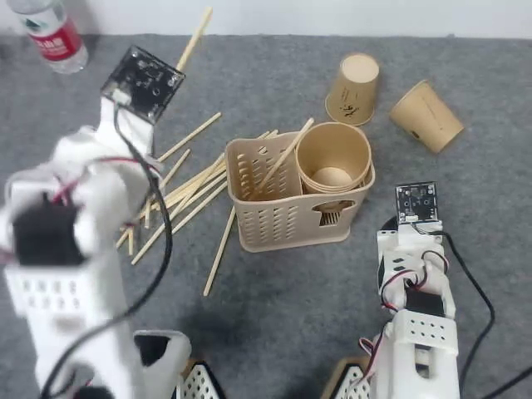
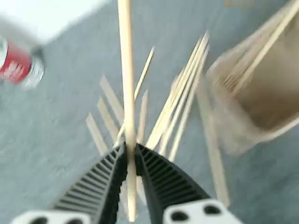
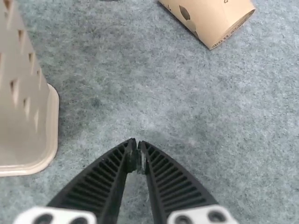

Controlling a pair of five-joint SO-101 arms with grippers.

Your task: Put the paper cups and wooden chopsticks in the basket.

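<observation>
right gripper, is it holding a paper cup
No, the right gripper is shut on nothing, and a paper cup lies apart from it.

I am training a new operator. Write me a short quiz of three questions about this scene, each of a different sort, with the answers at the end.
1. True or false: the left gripper is shut on a chopstick.
2. How many paper cups lie outside the basket? A) one B) two C) four
3. Fill in the missing word: the right gripper holds nothing, and its fingers are ____.

Key: 1 true; 2 B; 3 shut.
</observation>
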